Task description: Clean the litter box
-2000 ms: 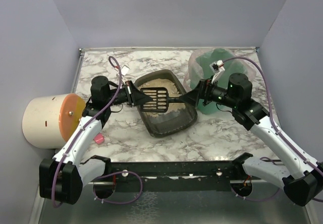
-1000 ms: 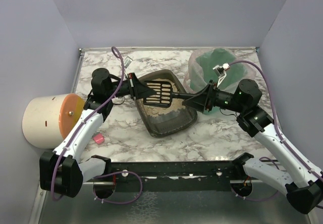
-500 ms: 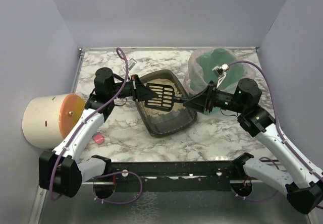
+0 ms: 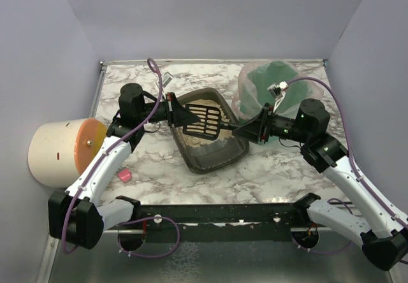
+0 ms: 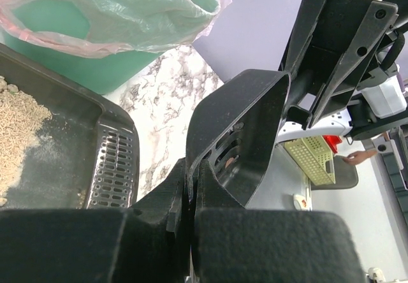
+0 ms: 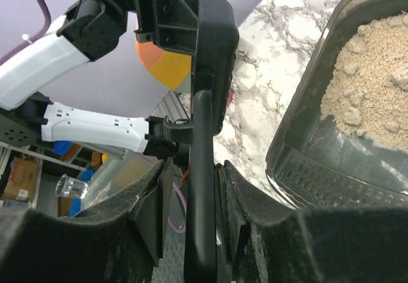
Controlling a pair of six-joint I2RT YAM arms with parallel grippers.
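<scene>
Litter box (image 4: pixel 213 160) sits mid-table, skewed. Drum (image 4: pixel 60 152) at left edge, well apart. Bin (image 4: pixel 255 82) at far-right corner, just beside box: short dump path. Scoop (image 4: pixel 203 120) level over box's far half, right gripper (image 4: pixel 254 130) closing on handle, left gripper (image 4: pixel 173 112) pinching blade tip, probably steadying. Pink bit (image 4: pixel 124 176) near left edge, no obstruction.

White links (image 4: pixel 103 167), black joints (image 4: pixel 131 96), purple cables (image 4: pixel 155 79); black left hand (image 4: pixel 174 113) and right hand (image 4: pixel 246 129).
</scene>
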